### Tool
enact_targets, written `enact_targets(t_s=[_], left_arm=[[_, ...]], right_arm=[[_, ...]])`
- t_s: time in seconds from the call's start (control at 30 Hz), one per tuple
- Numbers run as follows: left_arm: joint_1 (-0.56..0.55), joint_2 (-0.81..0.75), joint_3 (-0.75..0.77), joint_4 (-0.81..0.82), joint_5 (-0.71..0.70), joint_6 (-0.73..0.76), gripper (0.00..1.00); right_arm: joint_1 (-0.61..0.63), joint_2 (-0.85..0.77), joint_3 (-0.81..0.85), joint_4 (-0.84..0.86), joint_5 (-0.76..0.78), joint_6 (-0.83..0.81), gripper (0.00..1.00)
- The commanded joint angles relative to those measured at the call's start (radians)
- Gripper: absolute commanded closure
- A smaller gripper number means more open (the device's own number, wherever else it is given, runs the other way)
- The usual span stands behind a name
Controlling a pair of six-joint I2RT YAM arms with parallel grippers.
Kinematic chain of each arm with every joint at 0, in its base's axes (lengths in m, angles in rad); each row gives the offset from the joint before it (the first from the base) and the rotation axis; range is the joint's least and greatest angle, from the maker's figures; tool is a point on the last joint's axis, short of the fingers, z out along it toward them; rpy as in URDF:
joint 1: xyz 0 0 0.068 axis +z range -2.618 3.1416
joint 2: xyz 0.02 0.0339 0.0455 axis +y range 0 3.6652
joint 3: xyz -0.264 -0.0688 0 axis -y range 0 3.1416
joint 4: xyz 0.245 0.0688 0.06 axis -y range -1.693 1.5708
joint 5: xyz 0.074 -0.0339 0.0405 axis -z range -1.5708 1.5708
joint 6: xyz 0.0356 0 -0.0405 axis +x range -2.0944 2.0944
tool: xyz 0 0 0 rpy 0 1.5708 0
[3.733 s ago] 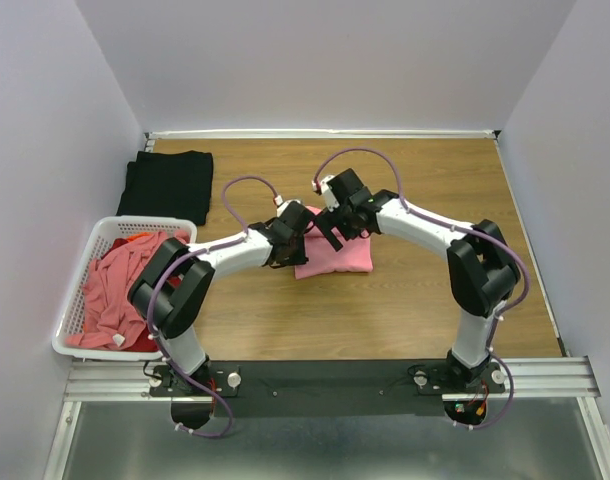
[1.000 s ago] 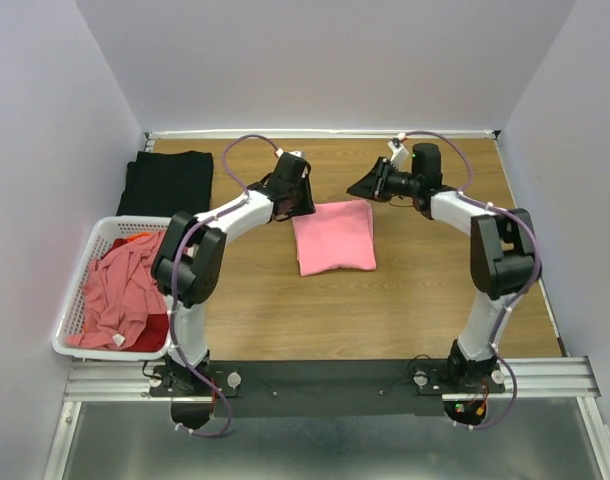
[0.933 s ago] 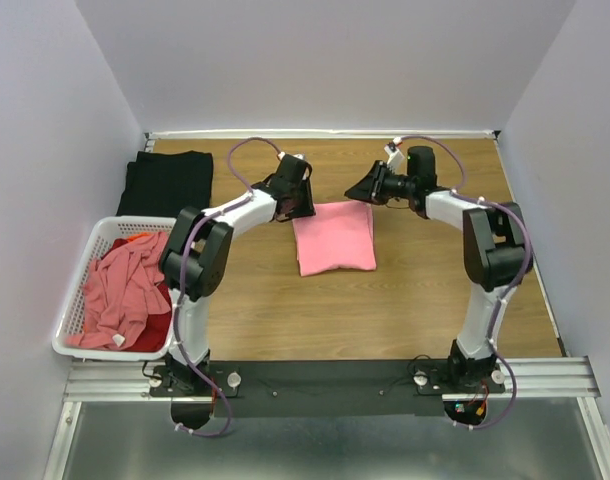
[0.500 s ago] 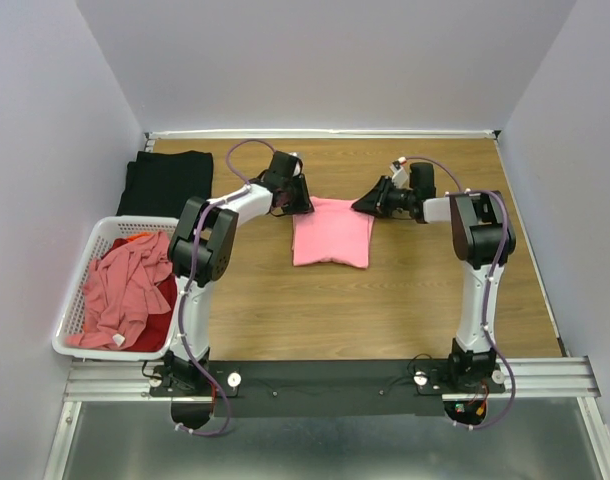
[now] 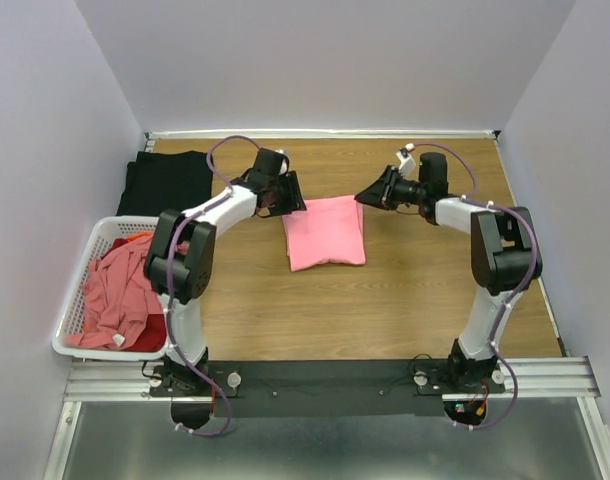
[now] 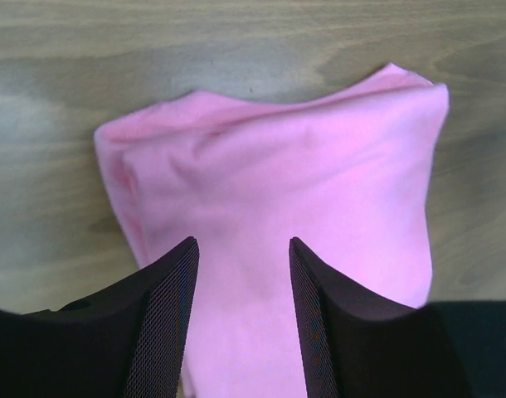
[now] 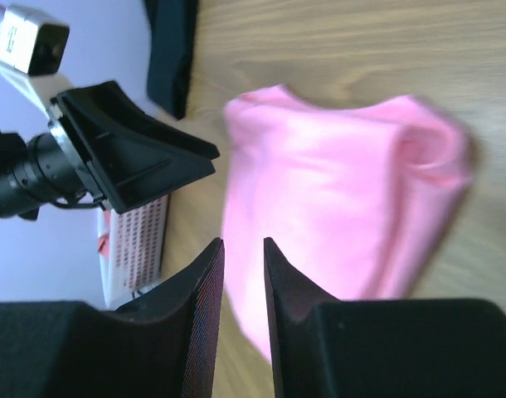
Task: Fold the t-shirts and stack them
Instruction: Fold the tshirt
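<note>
Mid brown wooden table [image 5: 415, 300]: folded pink cloth t-shirt [image 5: 325, 232]. At its far-left corner, left gripper [image 5: 296, 204]; at its far-right corner, right gripper [image 5: 362, 197]. Table's far-left corner: folded black cloth t-shirt [image 5: 168, 182]. Just in front of that: white slatted plastic basket [image 5: 145, 222], crumpled salmon-pink shirts [image 5: 115, 290] inside.

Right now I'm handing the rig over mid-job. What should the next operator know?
The left pincer is open, over the far left corner of the folded pink shirt.
The right pincer is at its far right corner, jaws narrowly apart; whether it is gripping is unclear.
The black shirt lies folded at the far left.
Loose shirts fill the basket.
Done: two folded.
Left: stack them, then fold the basket's load.
</note>
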Motion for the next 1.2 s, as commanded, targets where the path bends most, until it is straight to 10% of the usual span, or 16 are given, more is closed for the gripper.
enact_targets(t_s=[0.0,0.37,0.87,1.17], left_arm=[[0.000,-0.154,-0.071,-0.034,0.008,0.009,0.44],[-0.028,-0.429,-0.412,-0.037,-0.085,-0.024,0.48],[-0.028,-0.641,-0.531,-0.110,-0.248,-0.034,0.48],[-0.030,-0.708,-0.558,-0.114,-0.226,-0.064,0.48]], right_arm=[[0.083,-0.084,-0.072,-0.021,-0.032,-0.027,0.67],[0.345,-0.100,-0.161,0.080,-0.018,0.062,0.83],[0.373,0.175,-0.285,0.236,0.147,0.185,0.99],[0.373,-0.090,-0.247,0.056,0.155,0.089,0.99]])
